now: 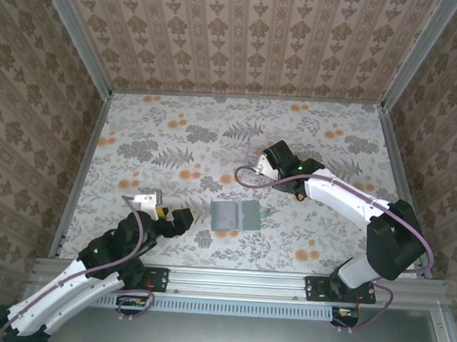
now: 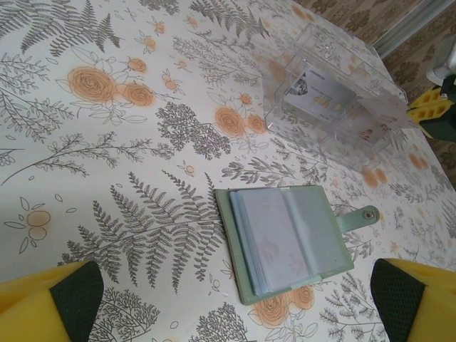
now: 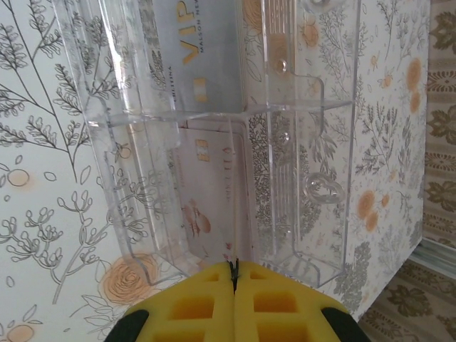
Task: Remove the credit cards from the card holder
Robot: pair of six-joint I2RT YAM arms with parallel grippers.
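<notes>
Mid-unloading: holder [image 1: 237, 216] lying open at mid-table, one card [image 3: 205, 43] already in the tray [image 3: 335, 142], a second held over it.
Right gripper [image 3: 234, 274] pressed together on a card, at the tray's near wall; left gripper [image 2: 235, 303] spread wide, just short of the holder. Next, probably: letting go of the held card into the tray. Hard to tell whether the pale sleeves hide more cards; tray's far end cut off in the right wrist view.

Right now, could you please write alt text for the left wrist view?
An open grey-green card holder lies flat on the floral tablecloth, ahead of the open left gripper. Beyond it stands a clear plastic tray with a pale card inside.
</notes>
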